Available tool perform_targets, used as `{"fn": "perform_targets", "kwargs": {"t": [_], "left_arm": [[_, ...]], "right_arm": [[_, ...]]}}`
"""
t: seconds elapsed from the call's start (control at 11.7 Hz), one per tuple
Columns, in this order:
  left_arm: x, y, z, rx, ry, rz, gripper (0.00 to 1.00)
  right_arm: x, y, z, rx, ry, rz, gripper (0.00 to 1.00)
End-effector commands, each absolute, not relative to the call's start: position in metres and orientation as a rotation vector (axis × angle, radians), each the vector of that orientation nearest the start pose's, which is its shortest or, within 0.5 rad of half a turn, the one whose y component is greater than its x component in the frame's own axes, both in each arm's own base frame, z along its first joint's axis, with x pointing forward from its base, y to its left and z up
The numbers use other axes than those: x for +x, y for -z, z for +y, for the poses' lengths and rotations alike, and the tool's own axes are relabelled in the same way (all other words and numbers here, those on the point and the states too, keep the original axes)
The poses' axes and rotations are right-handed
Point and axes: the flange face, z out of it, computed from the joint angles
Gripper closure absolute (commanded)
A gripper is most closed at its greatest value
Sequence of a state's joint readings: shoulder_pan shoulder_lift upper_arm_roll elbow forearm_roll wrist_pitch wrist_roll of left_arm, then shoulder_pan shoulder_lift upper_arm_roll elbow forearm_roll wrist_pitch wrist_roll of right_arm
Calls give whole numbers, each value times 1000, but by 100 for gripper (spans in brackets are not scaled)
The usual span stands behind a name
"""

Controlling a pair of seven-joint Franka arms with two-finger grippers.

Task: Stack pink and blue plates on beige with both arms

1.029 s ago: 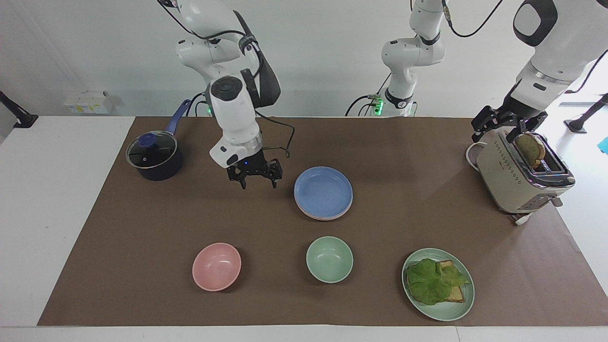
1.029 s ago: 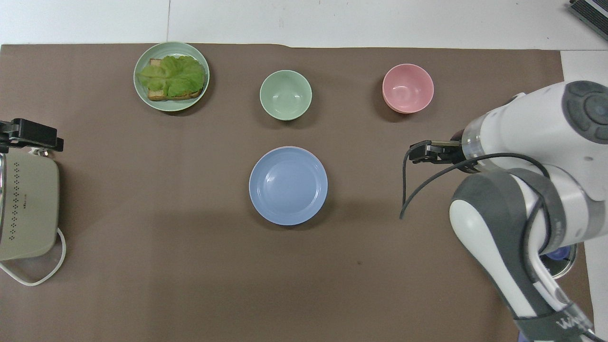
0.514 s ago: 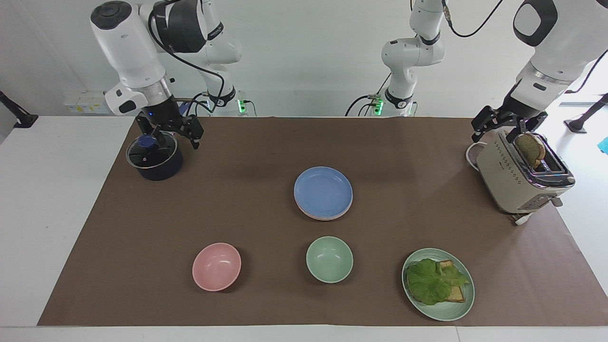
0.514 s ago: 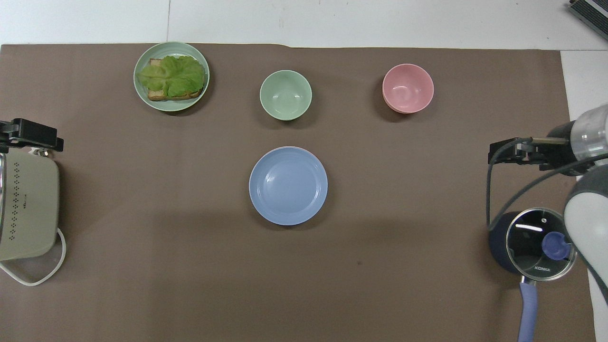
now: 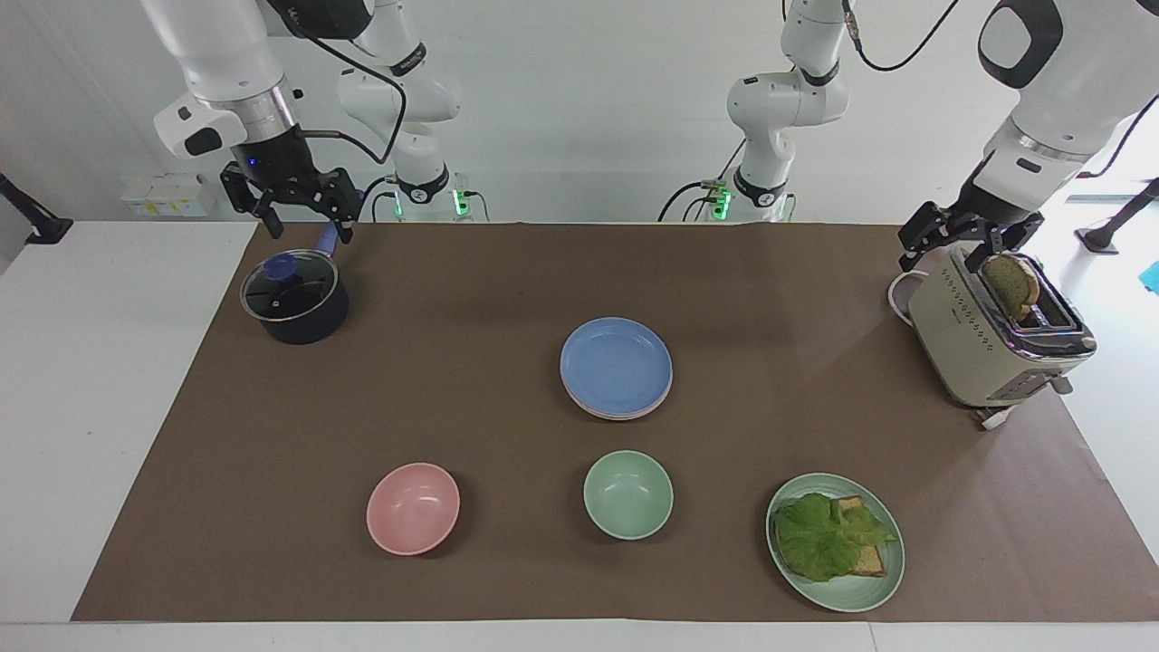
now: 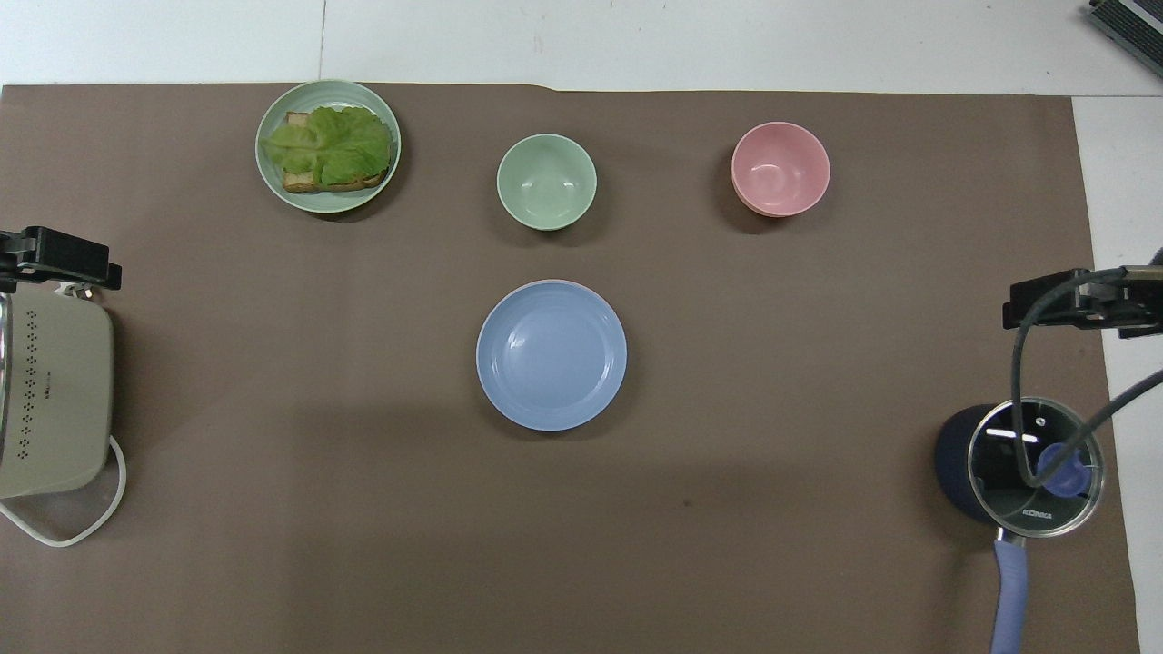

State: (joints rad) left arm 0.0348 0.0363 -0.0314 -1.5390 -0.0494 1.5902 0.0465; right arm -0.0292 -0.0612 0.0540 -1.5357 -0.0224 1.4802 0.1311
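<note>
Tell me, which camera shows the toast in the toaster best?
The facing view: the toast stands up out of the toaster's slot there. The overhead view catches only the toaster's side at the frame's edge, not the toast.

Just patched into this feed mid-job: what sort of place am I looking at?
Probably a robotics lab staged as a kitchen: a brown paper sheet covers a white table, carrying a beige metal toaster, a dark lidded saucepan and a round blue plate topping a stack.
</note>
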Motion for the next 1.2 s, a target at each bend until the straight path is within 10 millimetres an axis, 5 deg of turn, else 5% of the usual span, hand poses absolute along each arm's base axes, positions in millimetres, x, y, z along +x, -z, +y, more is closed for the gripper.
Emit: {"fn": "perform_targets", "kwargs": {"t": [0.0, 0.43, 1.11], "left_arm": [[564, -622, -1, -3174, 9, 80, 0], [564, -622, -1, -3174, 9, 80, 0], [564, -622, -1, -3174, 9, 80, 0]], "right_arm": [[515, -680, -5, -3161, 24, 182, 0], [515, -656, -10, -3166, -5, 66, 0], [514, -653, -13, -3178, -20, 38, 0]]}}
